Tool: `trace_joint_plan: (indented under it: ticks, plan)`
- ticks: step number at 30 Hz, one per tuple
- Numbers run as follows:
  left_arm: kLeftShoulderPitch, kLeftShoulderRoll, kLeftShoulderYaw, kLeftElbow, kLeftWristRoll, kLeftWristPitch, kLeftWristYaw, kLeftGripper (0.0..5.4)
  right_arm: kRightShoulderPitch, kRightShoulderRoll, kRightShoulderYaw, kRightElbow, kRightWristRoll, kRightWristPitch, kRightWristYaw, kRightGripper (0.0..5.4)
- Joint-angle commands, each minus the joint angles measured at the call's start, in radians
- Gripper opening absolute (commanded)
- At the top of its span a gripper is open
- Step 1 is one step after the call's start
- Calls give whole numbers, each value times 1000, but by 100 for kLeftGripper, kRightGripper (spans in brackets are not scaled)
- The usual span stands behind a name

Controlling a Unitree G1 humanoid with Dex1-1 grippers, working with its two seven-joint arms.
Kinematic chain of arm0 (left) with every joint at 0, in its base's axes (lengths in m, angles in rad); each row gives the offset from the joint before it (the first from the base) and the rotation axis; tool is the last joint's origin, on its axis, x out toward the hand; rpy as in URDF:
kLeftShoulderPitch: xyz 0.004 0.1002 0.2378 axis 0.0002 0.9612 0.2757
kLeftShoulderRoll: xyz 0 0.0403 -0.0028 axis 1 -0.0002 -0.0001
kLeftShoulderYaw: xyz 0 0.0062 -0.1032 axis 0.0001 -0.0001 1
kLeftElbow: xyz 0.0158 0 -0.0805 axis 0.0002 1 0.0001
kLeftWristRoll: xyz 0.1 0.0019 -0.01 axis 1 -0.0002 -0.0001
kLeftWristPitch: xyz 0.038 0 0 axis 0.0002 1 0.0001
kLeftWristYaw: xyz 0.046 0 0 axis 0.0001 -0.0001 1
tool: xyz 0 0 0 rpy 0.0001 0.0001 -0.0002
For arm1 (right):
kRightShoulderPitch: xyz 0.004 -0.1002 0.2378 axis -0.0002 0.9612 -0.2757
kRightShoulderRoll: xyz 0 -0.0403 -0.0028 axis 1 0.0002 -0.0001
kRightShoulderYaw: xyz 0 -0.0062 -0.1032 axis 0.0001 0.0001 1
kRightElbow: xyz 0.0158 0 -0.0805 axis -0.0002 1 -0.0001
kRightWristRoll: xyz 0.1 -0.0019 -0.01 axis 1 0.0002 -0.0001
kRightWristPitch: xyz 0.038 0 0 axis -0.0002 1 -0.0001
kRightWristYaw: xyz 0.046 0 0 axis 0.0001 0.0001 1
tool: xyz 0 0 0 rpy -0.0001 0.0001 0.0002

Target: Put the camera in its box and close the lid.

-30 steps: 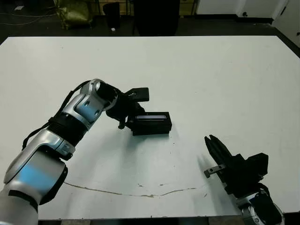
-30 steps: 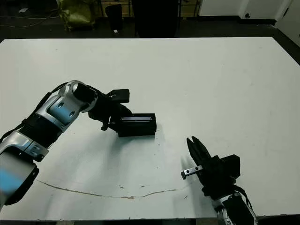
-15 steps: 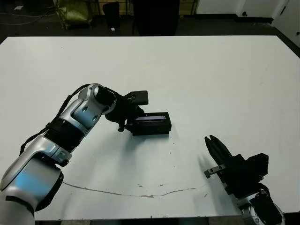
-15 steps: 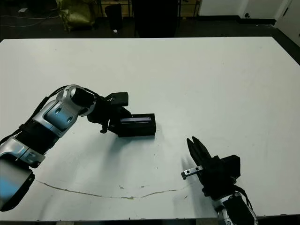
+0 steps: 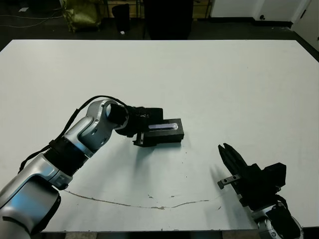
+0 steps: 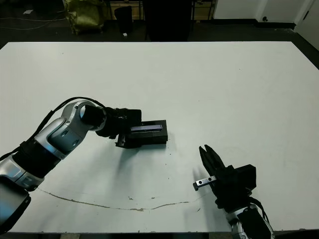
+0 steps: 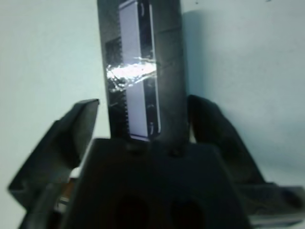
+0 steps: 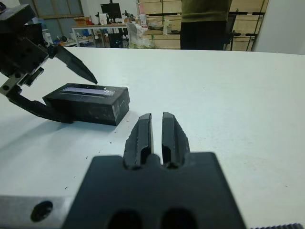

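Note:
The box (image 5: 168, 137) lies near the table's middle with the lid (image 5: 164, 127) on top of it, pale stripe up. The camera is hidden. My left gripper (image 5: 143, 129) is at the box's left end and stands open, one finger (image 7: 64, 138) on each long side of that end. In the left wrist view the striped lid (image 7: 136, 71) runs away between the two fingers. I cannot tell whether they touch the box. My right gripper (image 5: 229, 156) hovers near the table's front right, shut and holding nothing, well apart from the box (image 8: 90, 104).
A thin brown line (image 5: 149, 205) runs across the white table (image 5: 224, 84) near its front edge. Beyond the far edge are dark floor, a person's black-trousered legs and a yellow-green bag (image 5: 79, 11). A person (image 8: 205, 24) stands past the table in the right wrist view.
My left arm has dropped and its wrist has turned, bringing the open fingers down around the box's left end. The box and the right gripper have stayed put.

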Motion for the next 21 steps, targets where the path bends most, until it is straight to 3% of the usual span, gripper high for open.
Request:
trace_joint_plan:
  ticks: [1, 21]
  plan:
    - [75, 18, -64, 65, 35, 19, -35, 537, 25, -2, -5, 10, 6, 9, 3, 0]
    - [85, -1, 5, 116, -11, 3, 4, 537, 17, -2, -7, 42, -4, -25, 15, 0]
